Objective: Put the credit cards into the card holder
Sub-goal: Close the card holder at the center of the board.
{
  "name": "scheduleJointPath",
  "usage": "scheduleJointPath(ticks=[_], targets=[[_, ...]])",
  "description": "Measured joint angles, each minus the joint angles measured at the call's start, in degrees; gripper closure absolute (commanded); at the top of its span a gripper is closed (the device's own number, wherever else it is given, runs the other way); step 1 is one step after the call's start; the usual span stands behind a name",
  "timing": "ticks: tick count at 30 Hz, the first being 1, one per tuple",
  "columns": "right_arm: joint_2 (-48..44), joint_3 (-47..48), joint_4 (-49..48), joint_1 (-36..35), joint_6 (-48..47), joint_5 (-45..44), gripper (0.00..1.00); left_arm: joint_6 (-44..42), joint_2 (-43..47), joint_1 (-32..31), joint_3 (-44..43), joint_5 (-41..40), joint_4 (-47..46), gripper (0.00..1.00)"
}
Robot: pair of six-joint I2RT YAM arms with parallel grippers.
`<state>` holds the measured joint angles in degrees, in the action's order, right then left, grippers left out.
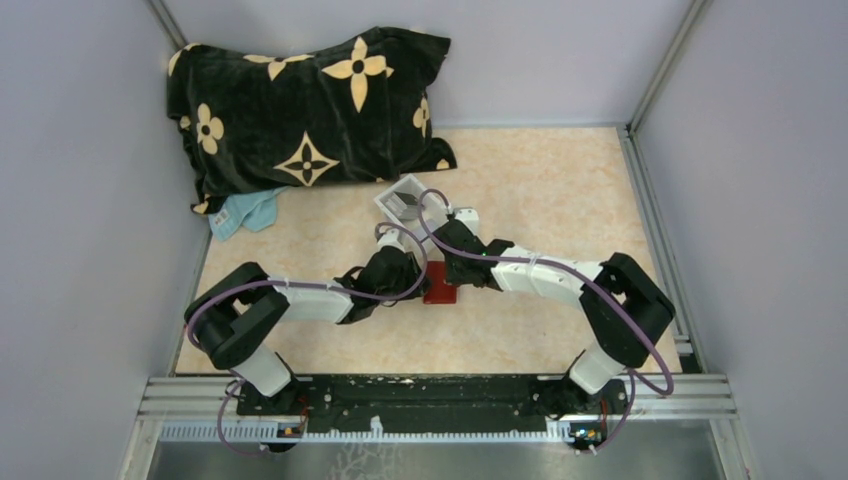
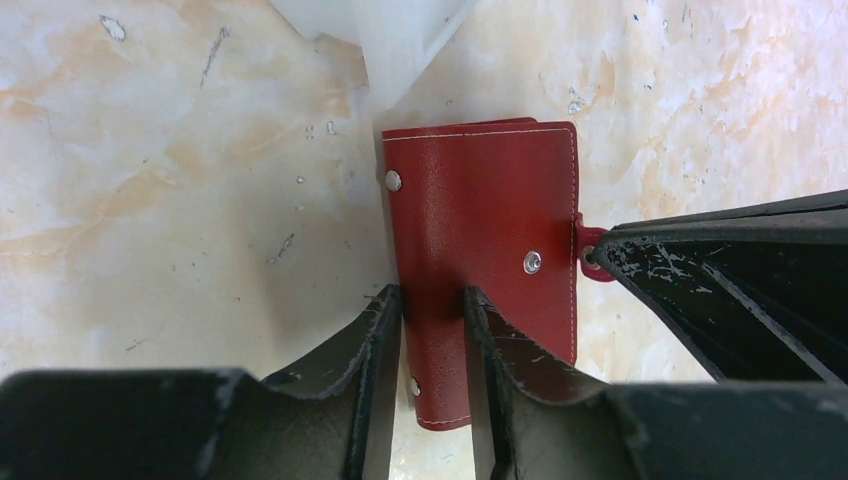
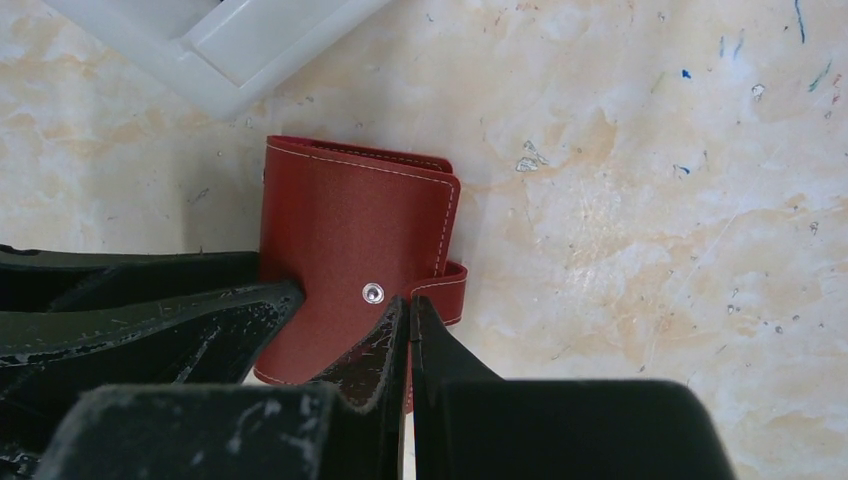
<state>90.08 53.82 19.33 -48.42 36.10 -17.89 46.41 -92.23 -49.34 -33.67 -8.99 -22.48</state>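
Observation:
The red card holder (image 1: 440, 291) lies closed on the table between both grippers; it also shows in the left wrist view (image 2: 480, 210) and the right wrist view (image 3: 350, 230). My left gripper (image 2: 432, 297) is closed around the holder's spine edge, one finger beside the edge and one on its cover. My right gripper (image 3: 410, 302) is shut on the holder's snap-strap edge (image 3: 452, 285). Greyish credit cards (image 1: 405, 207) sit in a small white tray (image 1: 392, 196) just behind the holder. The holder's inside is hidden.
A black pillow with tan flower patterns (image 1: 300, 110) lies at the back left, with a light blue cloth (image 1: 245, 210) at its front edge. Corners of the white tray show in the wrist views (image 2: 395, 35) (image 3: 220, 45). Walls close in the left, right and back.

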Motion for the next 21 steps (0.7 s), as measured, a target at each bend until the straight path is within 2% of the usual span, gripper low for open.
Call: scheduleJointPath(ticks=[7, 21], targets=[[0.87, 0.90, 0.42, -0.39, 0.00, 0.00, 1.00, 0.74, -0.02, 0.02, 0.70, 1.22, -1.01, 0.71], [3.10, 1.92, 0.39, -1.16, -0.02, 0.04, 1.00, 1.62, -0.39, 0.02, 1.46, 2.47, -2.86, 0.71]])
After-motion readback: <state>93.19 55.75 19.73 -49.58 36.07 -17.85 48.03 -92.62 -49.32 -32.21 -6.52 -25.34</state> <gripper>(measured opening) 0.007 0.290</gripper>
